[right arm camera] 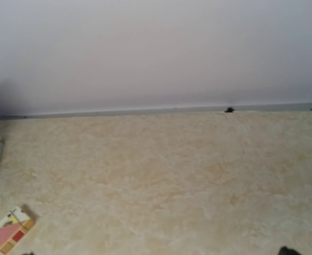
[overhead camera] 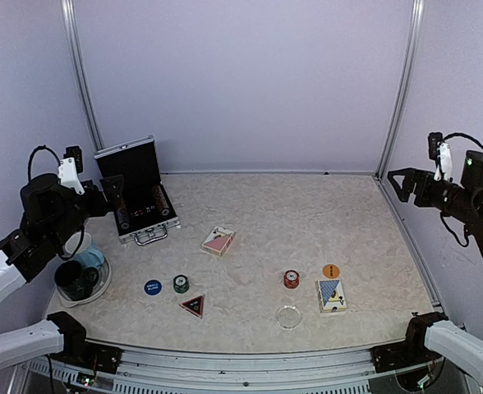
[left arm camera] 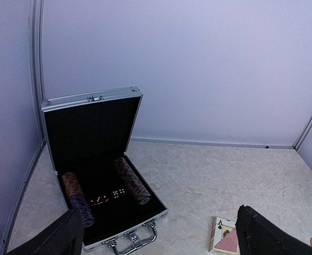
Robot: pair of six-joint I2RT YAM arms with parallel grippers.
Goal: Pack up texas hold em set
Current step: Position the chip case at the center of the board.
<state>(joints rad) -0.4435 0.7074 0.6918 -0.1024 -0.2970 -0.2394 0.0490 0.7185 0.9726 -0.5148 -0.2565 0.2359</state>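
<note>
Silver briefcase stands open at the table's far left, seen from above, with the left gripper just beside it and the right gripper raised far right. A red-backed deck and a blue-patterned deck lie nearer. From the left wrist, the jaws are spread wide and empty, facing the chip rows. From the right wrist, the fingertips sit wide apart, holding nothing, with the red-backed deck at lower left.
</note>
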